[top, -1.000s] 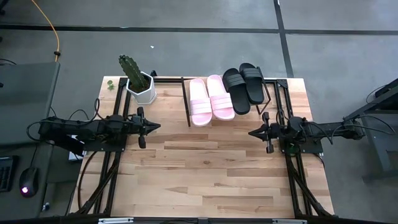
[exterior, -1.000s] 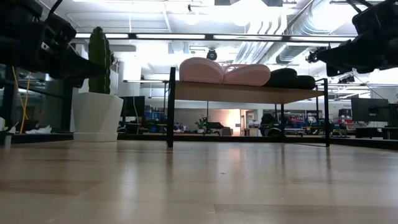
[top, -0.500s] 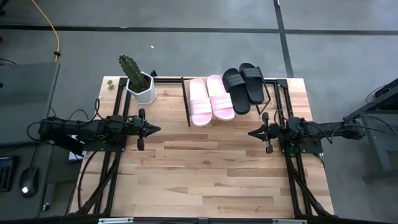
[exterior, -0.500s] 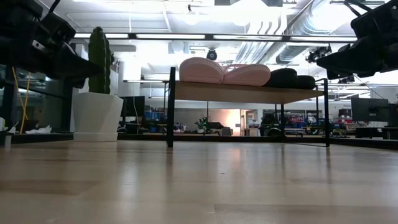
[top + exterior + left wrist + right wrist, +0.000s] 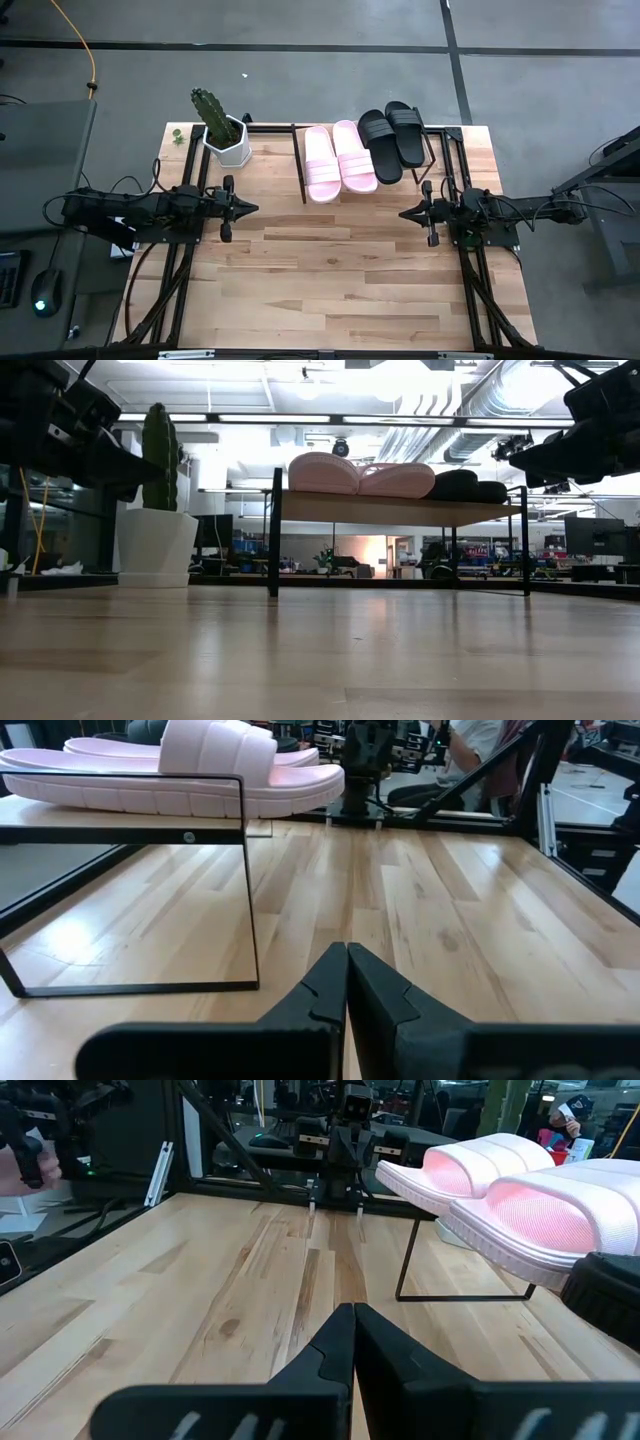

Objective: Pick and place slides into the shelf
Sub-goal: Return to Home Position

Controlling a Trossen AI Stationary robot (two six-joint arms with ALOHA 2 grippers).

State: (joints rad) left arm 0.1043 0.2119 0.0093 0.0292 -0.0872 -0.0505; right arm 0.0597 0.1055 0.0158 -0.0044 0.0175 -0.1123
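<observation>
Left end effector [image 5: 250, 207] and right end effector [image 5: 403, 213]: fingers pressed together, nothing held.
I hang both well above the desk [image 5: 330, 290], left one at the left side, right one at the right side, tips pointing at each other, well apart. Past them, at the far edge, the shelf [image 5: 400, 508] carries all four slides: pink slides [image 5: 340, 160] side by side, black slides [image 5: 393, 132] just right of them. Potted cactus [image 5: 222, 130] stands left of the shelf.
</observation>
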